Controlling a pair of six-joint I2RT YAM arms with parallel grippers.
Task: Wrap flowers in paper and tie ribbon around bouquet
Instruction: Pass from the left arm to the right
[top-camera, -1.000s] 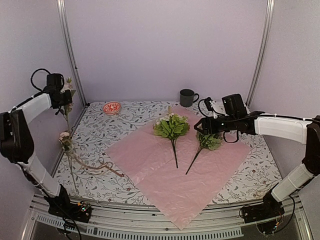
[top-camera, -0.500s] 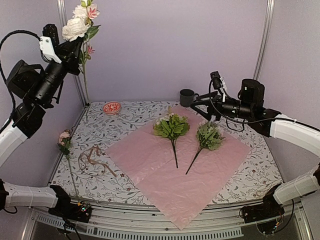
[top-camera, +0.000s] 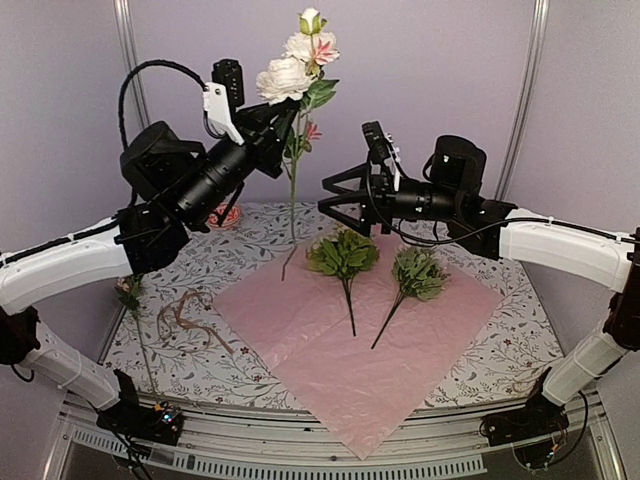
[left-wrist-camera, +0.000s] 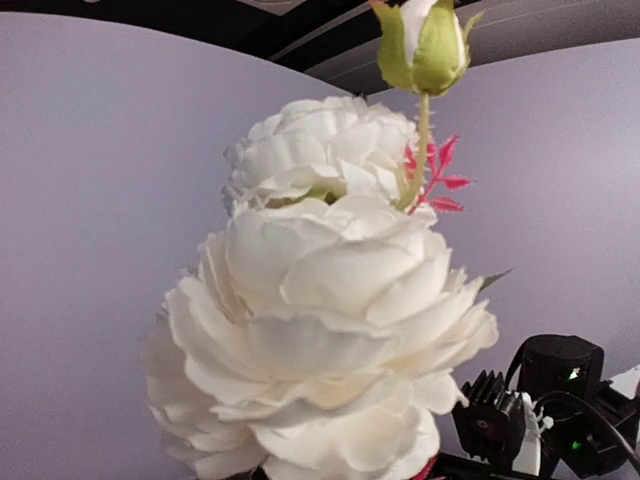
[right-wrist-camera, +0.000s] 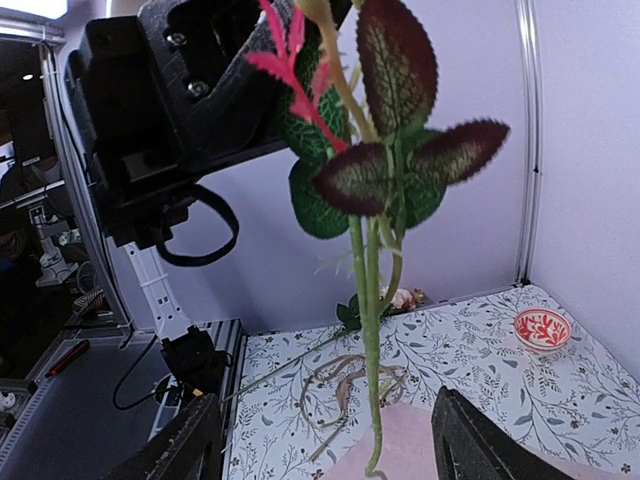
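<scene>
**Left arm.** The left gripper (top-camera: 284, 117) stands high above the far middle of the table. Its fingers are closed tight on a white-and-pink artificial flower stem (top-camera: 287, 75). The blooms sit above the gripper. The thin green stalk hangs below it, and its tip is over the far left edge of the lilac-pink crinkly paper sheet (top-camera: 380, 380).

**Right arm.** The right gripper (top-camera: 328, 197) points left, just to the right of the hanging stalk. Its fingers (right-wrist-camera: 180, 450) are spread wide and hold nothing. In the right wrist view the stalk appears between them, with no contact visible.

**Table.** The paper sheet lies flat at the centre.
- Two green leafy sprigs (top-camera: 343, 252) lie on the sheet, heads far, stalks pointing near.
- A beige-tan curled ribbon (top-camera: 185, 312) lies on the floral-printed table cloth (top-camera: 520, 350), left of the sheet.
- A pink-bloomed stem (top-camera: 128, 290) lies at the left edge.
- A small red-and-white bowl (right-wrist-camera: 542, 328) sits at the far left.
</scene>
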